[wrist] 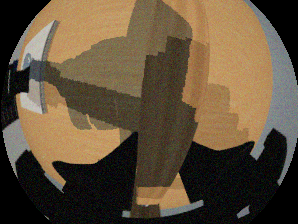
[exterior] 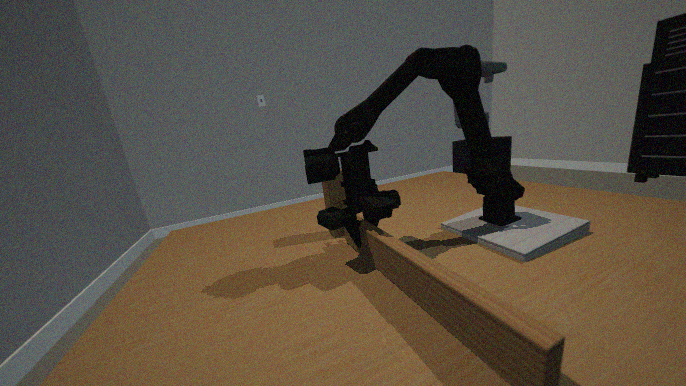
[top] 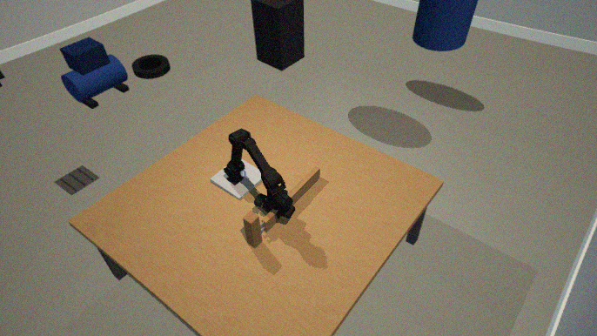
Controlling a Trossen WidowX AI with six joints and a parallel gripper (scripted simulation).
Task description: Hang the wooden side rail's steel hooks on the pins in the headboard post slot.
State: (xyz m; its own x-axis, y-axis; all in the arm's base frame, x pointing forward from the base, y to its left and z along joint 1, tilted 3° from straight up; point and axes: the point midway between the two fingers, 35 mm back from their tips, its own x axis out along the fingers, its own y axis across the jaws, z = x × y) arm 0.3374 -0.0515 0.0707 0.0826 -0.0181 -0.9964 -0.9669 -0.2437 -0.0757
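Observation:
The wooden side rail (top: pixel 306 186) (exterior: pixel 465 303) (wrist: pixel 165 115) stands on its narrow edge, and its far end appears to be down on the table. My gripper (top: pixel 274 212) (exterior: pixel 361 239) (wrist: pixel 152 133) is shut on the rail near its hook end, with a finger on each side. The headboard post (top: pixel 252 231) (exterior: pixel 333 194) stands upright just beyond that end. A small grey bit of the hooks (top: pixel 263 226) shows in the gap between rail end and post in the top view. The pins and slot are hidden, so I cannot tell whether the hooks sit on the pins.
The arm's base stands on a pale square plate (top: pixel 240 191) (exterior: pixel 530 245) (wrist: pixel 35 97), to one side of the rail. The wooden table (top: pixel 174 196) (exterior: pixel 225 340) carries all of these. The arm arches over from the plate, and shadows fall around the post and rail.

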